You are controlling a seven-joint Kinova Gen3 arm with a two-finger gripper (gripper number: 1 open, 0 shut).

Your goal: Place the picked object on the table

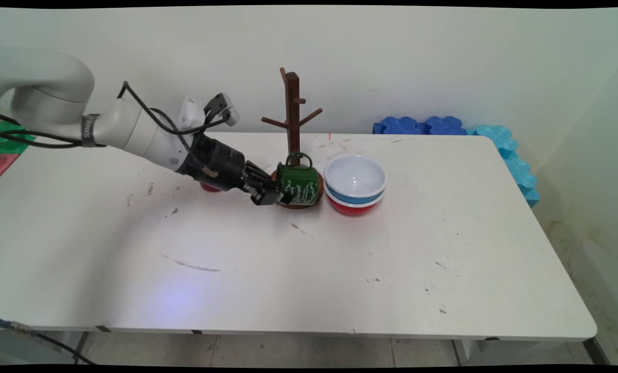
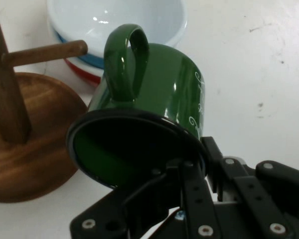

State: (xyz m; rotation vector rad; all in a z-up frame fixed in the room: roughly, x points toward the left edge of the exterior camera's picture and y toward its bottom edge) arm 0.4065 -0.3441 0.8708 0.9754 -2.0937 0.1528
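Gripper [image 1: 277, 197] is clamped on the rim of the green mug [image 1: 297, 185], held sideways with its handle up, just over the wooden mug tree [image 1: 292, 116] base and beside the stacked bowls [image 1: 354, 182]. A thin rim pinch could slip — or the mug could knock the tree's lower peg. Something red behind the wrist is mostly hidden, and the fingertips can't be seen clearly.

Worktop [image 1: 340, 269], white, with scuffs and dark marks. Wooden mug tree [image 1: 292, 135] stands on a round base near the back centre, pegs bare. Green mug [image 1: 298, 185] on its side, over the tree's base, handle up. Just right of it, stacked bowls [image 1: 354, 184]: white on blue on red. Blue foam blocks [image 1: 501, 142] along the back right edge. Small red object [image 1: 209, 187] behind the arm, mostly hidden.
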